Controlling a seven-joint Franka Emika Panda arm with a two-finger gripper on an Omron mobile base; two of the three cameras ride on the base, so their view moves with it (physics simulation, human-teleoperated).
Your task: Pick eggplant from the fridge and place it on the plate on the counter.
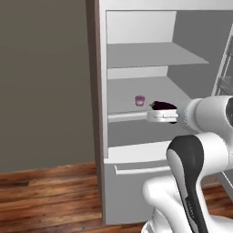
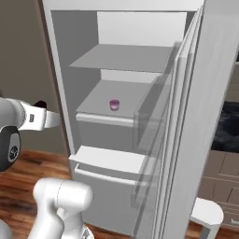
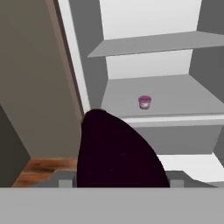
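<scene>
With the gripper pinching the eggplant just outside the fridge, swinging toward three o'clock could knock it against the open door.

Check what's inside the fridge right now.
Inside the fridge a small pink cup stands on the middle shelf; the top shelf looks bare. The eggplant is in the gripper, out front. The closed drawer hides its contents.
</scene>
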